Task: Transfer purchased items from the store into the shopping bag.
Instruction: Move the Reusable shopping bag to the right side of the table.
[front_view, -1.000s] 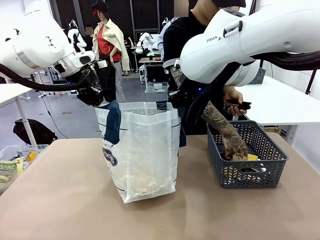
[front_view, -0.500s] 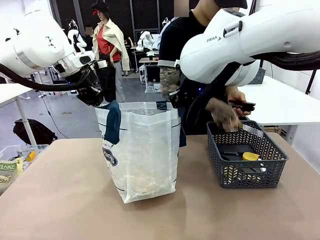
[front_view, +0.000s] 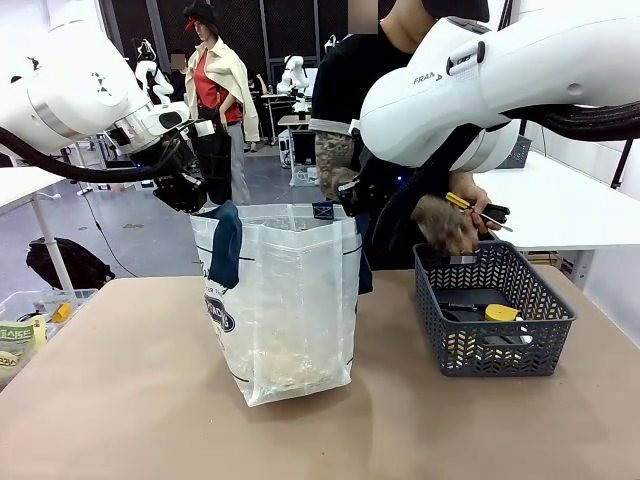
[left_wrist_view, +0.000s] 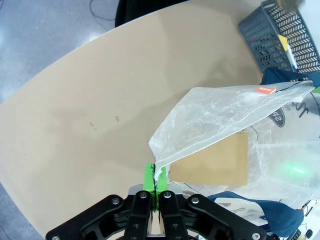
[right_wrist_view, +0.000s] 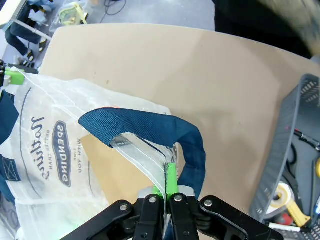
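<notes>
Loading step: shopping bag (front_view: 285, 300) mouth spread, left and right jaws clamped on rim; person's hand (front_view: 445, 225) with yellow-handled tool (front_view: 460, 203) above basket (front_view: 495, 352), next likely drop-in, needing steady rim.

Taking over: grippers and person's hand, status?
Left gripper: shut on shopping bag rim.
Right gripper: shut on shopping bag rim.
Person's hand: holds slim yellow item.
</notes>
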